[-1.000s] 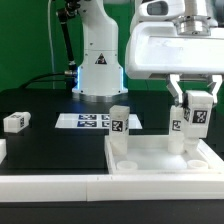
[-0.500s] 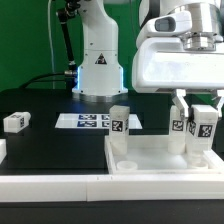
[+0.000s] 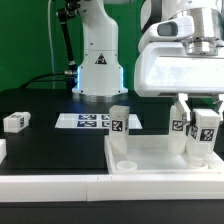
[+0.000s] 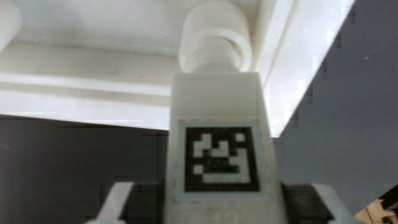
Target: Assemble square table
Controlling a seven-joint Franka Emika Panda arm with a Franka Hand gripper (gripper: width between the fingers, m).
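Note:
The square table's white panel (image 3: 155,160) lies with its raised rim up at the exterior view's right. One tagged white leg (image 3: 119,122) stands upright at its far left corner and another (image 3: 178,126) at the far right corner. My gripper (image 3: 205,118) hangs over the panel's right side, shut on a third leg (image 3: 206,137) held upright. That leg's lower end is down by the panel; I cannot tell whether it touches. In the wrist view the held leg (image 4: 217,120) fills the middle, tag facing the camera, between my fingers (image 4: 128,203). A loose leg (image 3: 15,121) lies on the black table at the left.
The marker board (image 3: 85,121) lies flat behind the panel's left corner. The arm's white base (image 3: 97,62) stands at the back. A long white bar (image 3: 50,186) edges the front of the black surface.
My gripper has come down and slightly toward the exterior view's right with the leg in it, bringing the leg's lower end close to the panel. Nothing else has moved.

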